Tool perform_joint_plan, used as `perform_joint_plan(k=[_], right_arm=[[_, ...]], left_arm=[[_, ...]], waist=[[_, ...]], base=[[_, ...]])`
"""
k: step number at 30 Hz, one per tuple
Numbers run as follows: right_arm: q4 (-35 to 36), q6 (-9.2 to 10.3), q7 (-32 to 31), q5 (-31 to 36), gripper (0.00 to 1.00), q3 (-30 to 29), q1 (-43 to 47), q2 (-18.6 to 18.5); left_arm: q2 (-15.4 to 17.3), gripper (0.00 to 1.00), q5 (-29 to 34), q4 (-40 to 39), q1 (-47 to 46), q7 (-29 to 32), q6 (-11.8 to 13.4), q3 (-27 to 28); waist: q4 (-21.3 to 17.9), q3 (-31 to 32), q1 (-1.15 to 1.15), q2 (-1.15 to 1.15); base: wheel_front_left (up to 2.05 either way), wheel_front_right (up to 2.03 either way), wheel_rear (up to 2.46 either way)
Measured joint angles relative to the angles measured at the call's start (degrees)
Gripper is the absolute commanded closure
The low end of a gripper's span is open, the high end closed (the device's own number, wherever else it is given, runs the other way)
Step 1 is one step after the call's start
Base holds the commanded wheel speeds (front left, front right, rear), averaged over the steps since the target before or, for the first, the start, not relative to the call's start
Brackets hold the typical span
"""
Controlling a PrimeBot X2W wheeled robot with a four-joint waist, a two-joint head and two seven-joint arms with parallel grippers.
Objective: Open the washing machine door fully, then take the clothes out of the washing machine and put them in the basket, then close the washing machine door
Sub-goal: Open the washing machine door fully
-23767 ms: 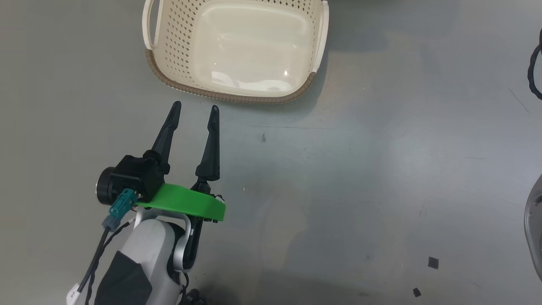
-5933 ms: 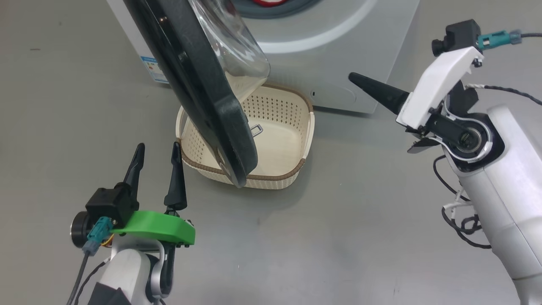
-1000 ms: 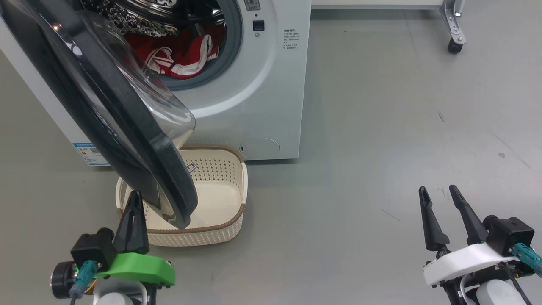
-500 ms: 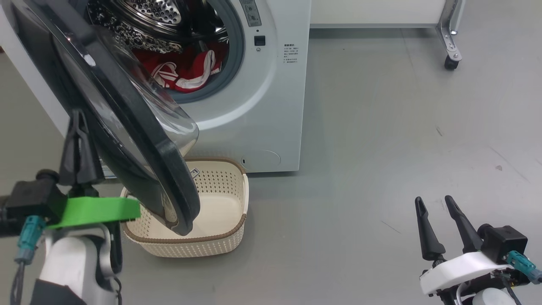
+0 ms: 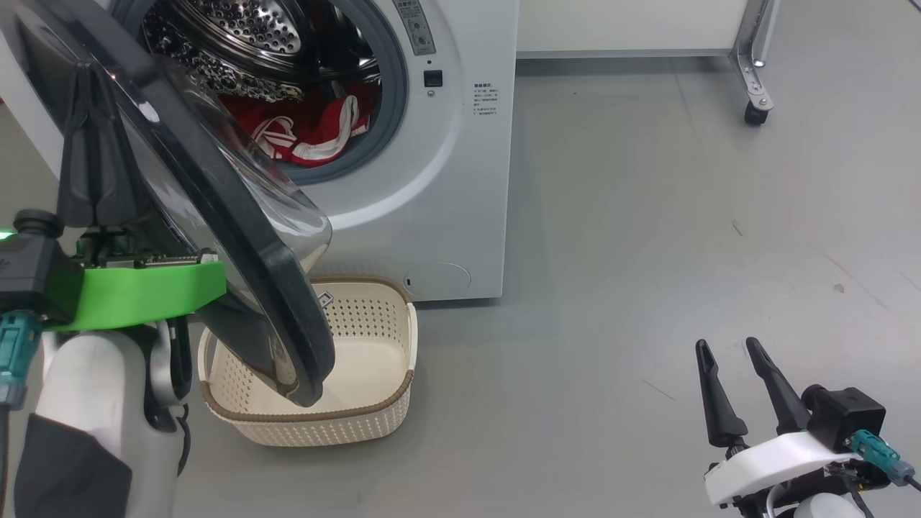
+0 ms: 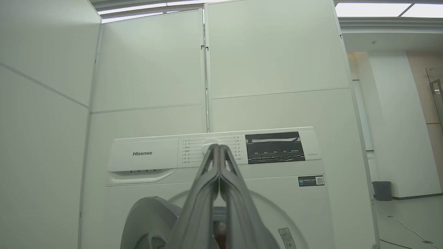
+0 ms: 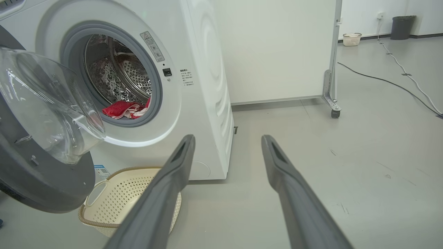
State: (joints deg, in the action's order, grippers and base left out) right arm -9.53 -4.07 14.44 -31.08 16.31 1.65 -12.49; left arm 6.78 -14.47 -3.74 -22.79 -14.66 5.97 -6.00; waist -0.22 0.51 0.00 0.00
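Note:
The washing machine (image 5: 446, 201) stands with the washing machine door (image 5: 288, 316) partly open, its black rim and glass bowl hanging over the basket (image 5: 388, 417). Red and white clothes (image 5: 302, 133) lie in the steel drum. My left gripper (image 5: 83, 72) is shut on nothing, raised at the door's outer left side; I cannot tell whether it touches the door. In the left wrist view its pressed fingers (image 6: 218, 147) point at the machine's control panel (image 6: 145, 162). My right gripper (image 5: 727, 345) is open low at the right. The right wrist view shows the right gripper (image 7: 228, 138), the door (image 7: 41, 186), the clothes (image 7: 121, 109) and the basket (image 7: 128, 193).
A white partition on a castor wheel (image 5: 752, 115) stands right of the machine. Grey floor spreads between the machine and my right gripper. Far back in the right wrist view are a floor cable (image 7: 380, 79), a dark bin (image 7: 401, 22) and a small basket (image 7: 351, 38).
My left gripper has risen from floor level beside the basket to the door's outer side, now shut. The head camera shifted a lot. The right gripper has opened and moved far sideways.

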Motion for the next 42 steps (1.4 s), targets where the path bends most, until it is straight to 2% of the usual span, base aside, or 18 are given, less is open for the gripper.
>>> perform_joint_plan(k=[11,19,28,38,42], right_arm=[[-0.1,-0.42,0.0,0.4,0.00,-0.6,0.1,1.1],[-0.2,-0.59,0.0,0.6,0.00,-0.7,0.1,1.7],[-0.4,-1.15,0.0,0.6,0.00,-1.2,0.0,1.8],[-0.6,-1.41,0.0,0.7,0.00,-2.5,0.0,2.2],[-0.8,-1.42,0.0,0.9,0.00,-2.7,0.0,2.7]], left_arm=[[-0.4,1.00,0.1,-0.6,-1.6,4.1,-2.3,-5.1],[-2.0,1.00,-0.3,3.2,0.5,8.8,-3.8,-9.7],[-2.9,1.00,-2.7,8.5,4.6,12.9,-4.1,-12.4],[-3.7,1.00,-4.3,13.6,6.3,14.1,-4.1,-13.5],[-3.7,1.00,-4.3,16.3,7.3,15.1,-3.2,-13.2]], waist=[[-1.0,-0.1,0.00,0.00],[-2.2,-0.6,0.00,0.00],[-3.9,-1.6,0.00,0.00],[-5.0,-2.8,0.00,0.00],[-5.2,-3.1,0.00,0.00]], base=[[0.00,0.00,0.00],[0.00,0.00,0.00],[0.00,0.00,0.00],[0.00,0.00,0.00],[0.00,0.00,0.00]])
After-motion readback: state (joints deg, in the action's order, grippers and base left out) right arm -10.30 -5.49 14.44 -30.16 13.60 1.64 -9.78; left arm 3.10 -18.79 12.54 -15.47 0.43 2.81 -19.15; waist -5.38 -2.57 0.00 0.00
